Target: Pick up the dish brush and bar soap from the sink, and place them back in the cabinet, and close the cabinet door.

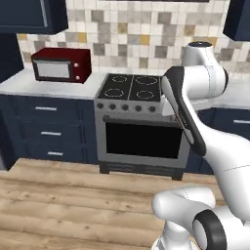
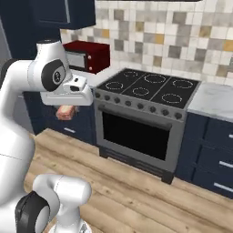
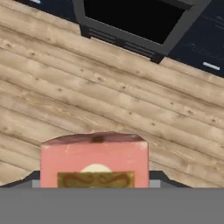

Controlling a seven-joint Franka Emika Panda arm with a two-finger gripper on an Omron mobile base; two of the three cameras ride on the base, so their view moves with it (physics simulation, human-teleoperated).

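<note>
Bar soap (image 3: 94,162) nearest the lens — pinched between the gripper (image 2: 66,112) jaws, carried above the wood floor (image 3: 109,100) before the stove (image 2: 145,113). Best kept level and firmly clamped while heading for the cabinet — no sudden swings.

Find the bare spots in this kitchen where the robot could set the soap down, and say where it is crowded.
Free: the counter strip in front of the microwave, the marble counter right of the stove, the flat stove top, and the wood floor. Crowded: the counter spot taken up by the microwave. The gripper holds the soap.
</note>
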